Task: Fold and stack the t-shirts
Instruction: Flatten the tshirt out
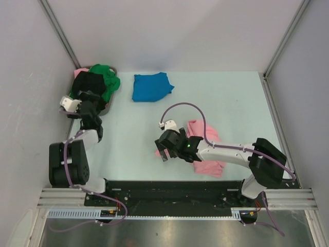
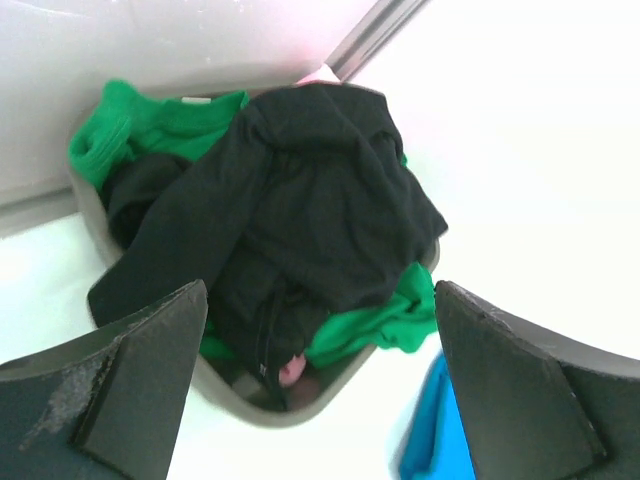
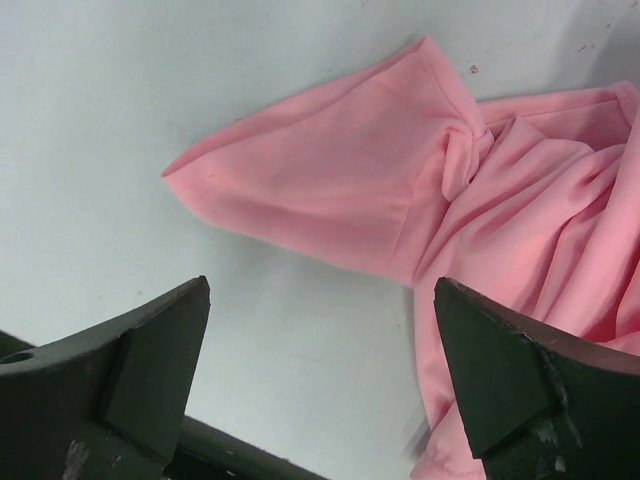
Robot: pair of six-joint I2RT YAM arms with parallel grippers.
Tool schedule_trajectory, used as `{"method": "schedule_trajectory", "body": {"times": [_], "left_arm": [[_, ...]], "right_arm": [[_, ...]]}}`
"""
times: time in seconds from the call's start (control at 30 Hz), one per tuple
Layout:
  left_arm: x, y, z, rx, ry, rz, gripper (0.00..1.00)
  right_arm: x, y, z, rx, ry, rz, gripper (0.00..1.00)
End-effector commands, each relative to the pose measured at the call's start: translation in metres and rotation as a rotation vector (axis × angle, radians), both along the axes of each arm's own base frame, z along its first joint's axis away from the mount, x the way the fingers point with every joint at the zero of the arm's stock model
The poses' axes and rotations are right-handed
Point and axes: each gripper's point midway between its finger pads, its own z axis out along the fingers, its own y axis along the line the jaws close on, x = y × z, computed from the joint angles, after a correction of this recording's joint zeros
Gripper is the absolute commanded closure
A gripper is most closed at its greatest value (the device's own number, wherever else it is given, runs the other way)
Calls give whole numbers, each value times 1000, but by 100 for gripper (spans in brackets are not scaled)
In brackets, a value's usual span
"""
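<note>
At the far middle of the pale desk (image 1: 226, 98) lies the bright blue cloth t-shirt (image 1: 152, 86), flattened into a compact shape that looks folded. It is the only one that seems done. The light pink cloth t-shirt (image 1: 208, 149) sits rumpled near the front edge, partly under the right arm, so folding it is judged the step in hand. The black cloth t-shirt (image 2: 300, 200) and the green cloth t-shirt (image 2: 370, 325) are heaped together with another pink one in the grey round basket (image 2: 270, 405) at the far left corner. By this reckoning at least four shirts remain to fold, and no stack has begun.

The top view gives the whole layout but hides much of the pink shirt behind the arm. The right wrist view shows one pink sleeve lying flat and pointing away from the bunched body, with the right hand (image 3: 320, 285) spread wide above it, gripping nothing. The left wrist view shows the left hand (image 2: 320, 290) equally wide and empty over the basket. It also shows a scrap of pink deep under the black cloth, and the top view shows pink in the basket too.
</note>
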Motion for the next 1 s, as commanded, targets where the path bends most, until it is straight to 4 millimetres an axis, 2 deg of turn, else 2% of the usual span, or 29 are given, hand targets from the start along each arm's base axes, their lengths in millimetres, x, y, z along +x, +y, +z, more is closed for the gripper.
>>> {"method": "schedule_trajectory", "body": {"times": [0.0, 0.03, 0.07, 0.1, 0.13, 0.17, 0.3, 0.4, 0.43, 0.47, 0.5, 0.53, 0.57, 0.6, 0.63, 0.67, 0.7, 0.73, 0.77, 0.8, 0.83, 0.87, 0.93, 0.97], "left_arm": [[-31, -36, 3, -58, -27, -70, 0], [-39, -47, 17, -51, -49, -103, 0], [-45, -65, 6, -43, 26, -155, 0], [-49, -80, 8, -28, 57, -204, 0], [-54, -96, 24, -10, 46, -279, 0], [-59, -113, 24, 8, 109, -328, 0], [-75, -154, 50, 109, 192, -516, 0], [-80, -183, 78, 207, 185, -688, 0], [-74, -190, 81, 242, 201, -727, 0], [-71, -197, 99, 274, 216, -768, 0], [-66, -207, 105, 344, 237, -841, 0], [-52, -214, 94, 368, 301, -881, 0], [-42, -218, 124, 404, 284, -897, 0], [-23, -223, 111, 441, 351, -930, 0], [-12, -223, 116, 468, 367, -931, 0], [-1, -225, 147, 496, 336, -923, 0], [9, -225, 156, 533, 348, -924, 0], [30, -227, 141, 537, 414, -934, 0], [37, -227, 182, 566, 378, -920, 0], [62, -229, 164, 592, 448, -931, 0], [72, -226, 169, 614, 468, -918, 0], [79, -222, 197, 632, 416, -919, 0], [91, -221, 197, 546, 352, -962, 0], [96, -212, 207, 546, 319, -942, 0]], "right_arm": [[2, -2, 36, 70, -65, -43, 0], [2, -4, 46, 93, -78, -52, 0], [3, -8, 52, 96, -91, -65, 0], [2, -9, 57, 106, -97, -64, 0], [2, -10, 69, 135, -111, -64, 0], [1, -12, 74, 146, -114, -64, 0], [-5, -21, 95, 187, -125, -64, 0], [-8, -28, 106, 204, -134, -70, 0], [-9, -30, 108, 209, -134, -72, 0], [-11, -32, 110, 209, -132, -70, 0], [-13, -34, 114, 223, -134, -73, 0], [-14, -35, 116, 226, -134, -77, 0], [-15, -39, 115, 215, -134, -80, 0], [-17, -40, 116, 214, -137, -83, 0], [-17, -42, 116, 213, -136, -89, 0], [-18, -44, 115, 199, -137, -95, 0], [-18, -46, 113, 190, -136, -101, 0], [-18, -47, 110, 179, -135, -102, 0], [-17, -49, 108, 162, -141, -109, 0], [-17, -51, 103, 144, -139, -112, 0], [-17, -50, 98, 127, -136, -111, 0], [-15, -51, 95, 116, -140, -115, 0], [-14, -50, 84, 83, -131, -120, 0], [-14, -49, 81, 74, -128, -119, 0]]}}
